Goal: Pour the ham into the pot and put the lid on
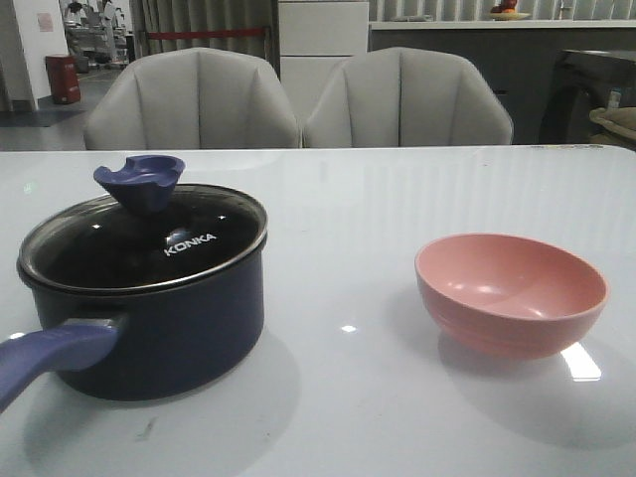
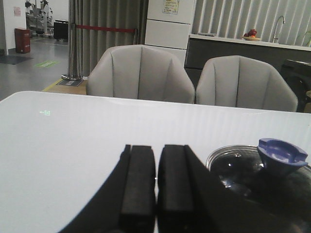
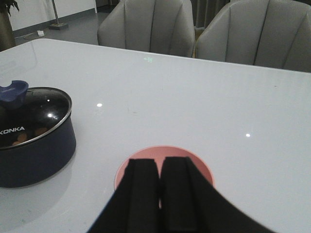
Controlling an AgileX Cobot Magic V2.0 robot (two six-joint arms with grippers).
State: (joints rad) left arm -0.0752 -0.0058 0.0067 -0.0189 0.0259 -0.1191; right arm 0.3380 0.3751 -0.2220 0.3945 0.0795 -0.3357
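Note:
The dark pot (image 1: 159, 333) stands at the front left of the table, its purple-blue handle (image 1: 50, 356) pointing at the near edge. The glass lid (image 1: 199, 224) with its blue knob (image 1: 141, 182) rests on the pot. Through the glass, orange-pink ham chunks (image 3: 19, 141) show inside the pot (image 3: 39, 158). The pink bowl (image 1: 510, 293) at the right looks empty. My left gripper (image 2: 156, 150) is shut on nothing, hovering beside the lid (image 2: 238, 170). My right gripper (image 3: 159, 165) is shut too, higher than the bowl (image 3: 197, 162) but back on its near side. Neither gripper shows in the front view.
Two grey chairs (image 1: 189, 99) (image 1: 407, 99) stand behind the table's far edge. The white table top (image 1: 348, 199) runs between pot and bowl.

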